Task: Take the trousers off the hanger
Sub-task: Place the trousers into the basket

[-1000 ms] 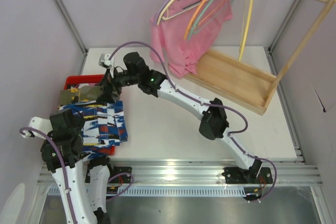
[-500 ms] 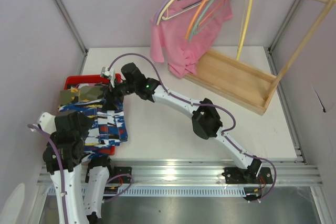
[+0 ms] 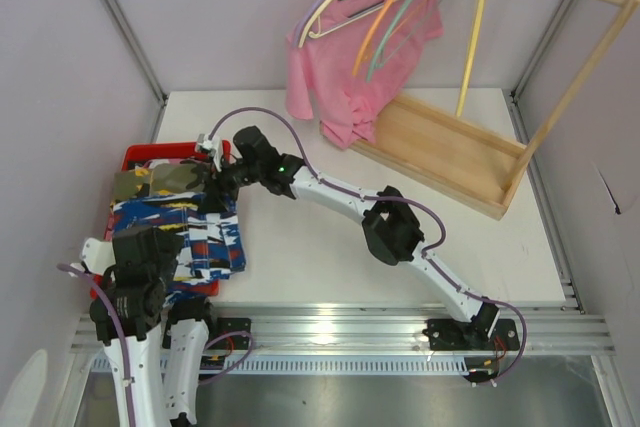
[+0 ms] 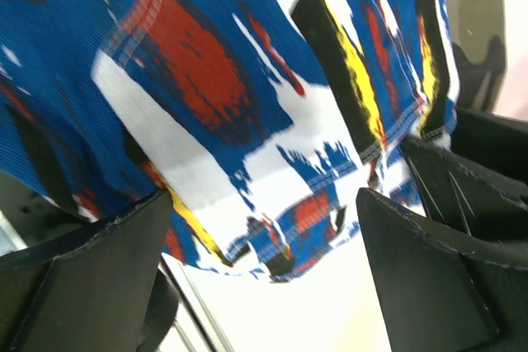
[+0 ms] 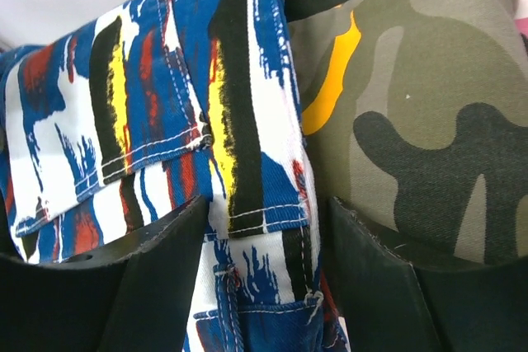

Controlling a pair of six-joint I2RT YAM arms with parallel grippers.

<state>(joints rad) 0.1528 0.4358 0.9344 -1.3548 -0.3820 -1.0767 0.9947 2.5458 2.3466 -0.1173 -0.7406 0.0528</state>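
Observation:
The blue, white and red print trousers [image 3: 200, 237] lie spread on top of a pile in a red tray [image 3: 140, 155] at the left. Yellow-olive camouflage trousers [image 3: 150, 184] lie behind them. My right gripper [image 3: 210, 190] is low over the far edge of the print trousers. In the right wrist view its jaws [image 5: 266, 204] stand apart, straddling a fold of the print fabric [image 5: 247, 138] beside the olive camouflage [image 5: 412, 121]. My left gripper [image 3: 150, 252] is open at the pile's near left. In the left wrist view [image 4: 264, 204] the print hem [image 4: 280, 257] hangs loose between its fingers.
A wooden rack [image 3: 450, 152] stands at the back right. Its rail carries several empty coloured hangers [image 3: 400, 7] and a plain pink T-shirt [image 3: 345, 87]. Grey walls close in both sides. A metal rail [image 3: 350, 332] runs along the near edge.
My left arm has moved slightly right and lower, to the near edge of the print trousers. My right gripper has moved lower over the pile. The trousers lie where they were.

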